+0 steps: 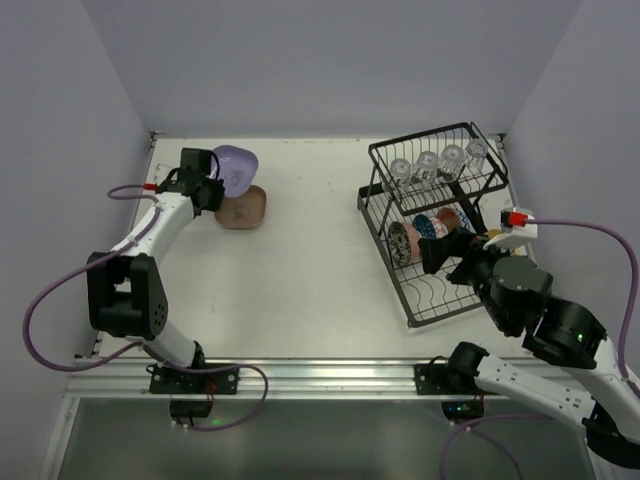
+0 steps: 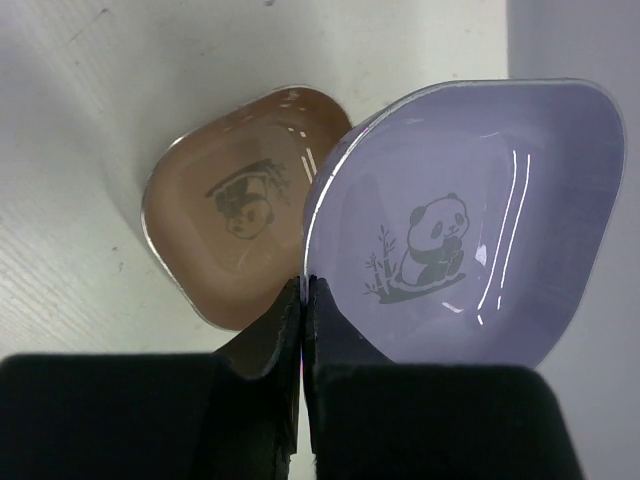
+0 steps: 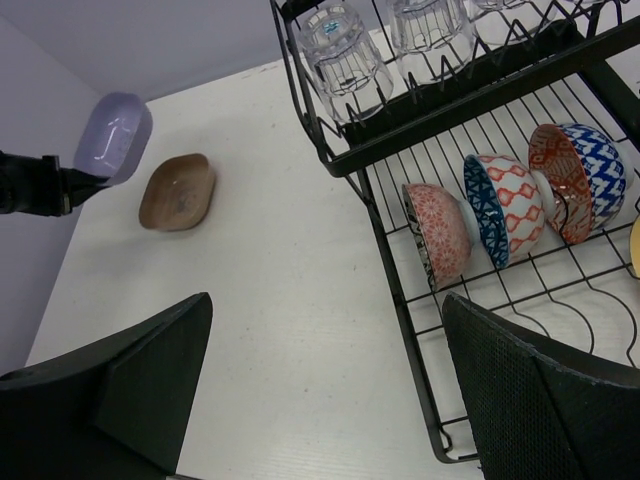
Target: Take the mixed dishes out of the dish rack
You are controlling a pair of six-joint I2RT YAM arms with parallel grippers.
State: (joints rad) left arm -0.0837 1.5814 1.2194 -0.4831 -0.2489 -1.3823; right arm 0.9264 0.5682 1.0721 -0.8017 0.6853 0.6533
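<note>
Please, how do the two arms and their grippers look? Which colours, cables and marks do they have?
Both arms have white links and black joint housings. A purple cable loops along the left arm, another along the right arm. Each wrist carries a small red part. The left gripper and right gripper have broad black fingers.

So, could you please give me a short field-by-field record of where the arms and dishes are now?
left tool: shut on lavender plate rim
brown plate: lying on table, outside rack
right tool: open, empty, at dish rack
upper shelf: four glasses in a row
lower tray: patterned bowls standing on edge
</note>
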